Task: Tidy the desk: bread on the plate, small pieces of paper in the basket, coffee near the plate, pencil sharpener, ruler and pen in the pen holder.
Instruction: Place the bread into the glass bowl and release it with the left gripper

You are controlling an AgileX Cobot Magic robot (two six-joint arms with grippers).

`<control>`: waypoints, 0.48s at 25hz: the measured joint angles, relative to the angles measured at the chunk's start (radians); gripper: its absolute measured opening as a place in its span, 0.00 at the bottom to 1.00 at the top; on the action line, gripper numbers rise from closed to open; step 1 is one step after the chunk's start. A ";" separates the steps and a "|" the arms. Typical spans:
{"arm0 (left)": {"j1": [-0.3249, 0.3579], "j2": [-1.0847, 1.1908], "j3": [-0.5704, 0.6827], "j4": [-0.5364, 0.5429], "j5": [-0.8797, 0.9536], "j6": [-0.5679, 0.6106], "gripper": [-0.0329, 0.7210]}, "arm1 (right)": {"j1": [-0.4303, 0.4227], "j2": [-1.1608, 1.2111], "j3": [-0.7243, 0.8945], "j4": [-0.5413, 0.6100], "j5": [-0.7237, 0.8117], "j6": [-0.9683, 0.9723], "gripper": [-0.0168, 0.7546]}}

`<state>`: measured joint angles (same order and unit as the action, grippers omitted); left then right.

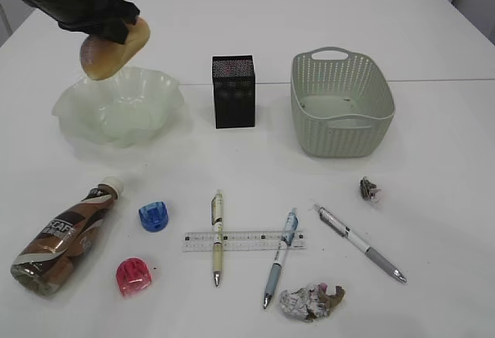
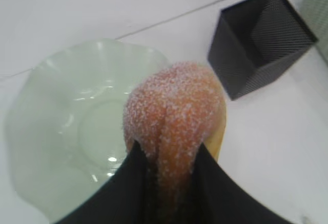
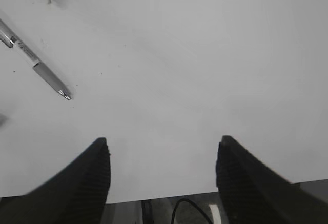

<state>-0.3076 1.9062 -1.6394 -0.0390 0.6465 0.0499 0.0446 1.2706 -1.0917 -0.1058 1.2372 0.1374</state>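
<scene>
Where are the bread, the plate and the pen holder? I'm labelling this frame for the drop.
bread [image 1: 108, 52], exterior view, on its browned underside below the claw.
plate [image 1: 158, 90], exterior view, on its ruffled right rim.
pen holder [image 1: 233, 98], exterior view, on its front mesh wall.

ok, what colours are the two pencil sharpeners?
One blue sharpener, one pink-red sharpener, both near the coffee bottle; exterior view shows them best.

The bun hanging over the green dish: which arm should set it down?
The left. Its gripper already holds the bread just above the plate. The right gripper is open over bare desk near a pen.
</scene>
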 joint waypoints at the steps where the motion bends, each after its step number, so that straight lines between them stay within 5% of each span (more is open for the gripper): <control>1: 0.017 0.007 0.000 0.014 -0.012 0.000 0.23 | 0.000 0.000 0.000 0.002 0.000 0.000 0.64; 12: 0.061 0.212 0.000 0.091 -0.152 0.000 0.23 | 0.000 0.000 0.000 0.081 0.000 0.022 0.64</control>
<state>-0.2463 2.1181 -1.6394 0.0524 0.4947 0.0499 0.0446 1.2706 -1.0917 -0.0249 1.2372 0.1595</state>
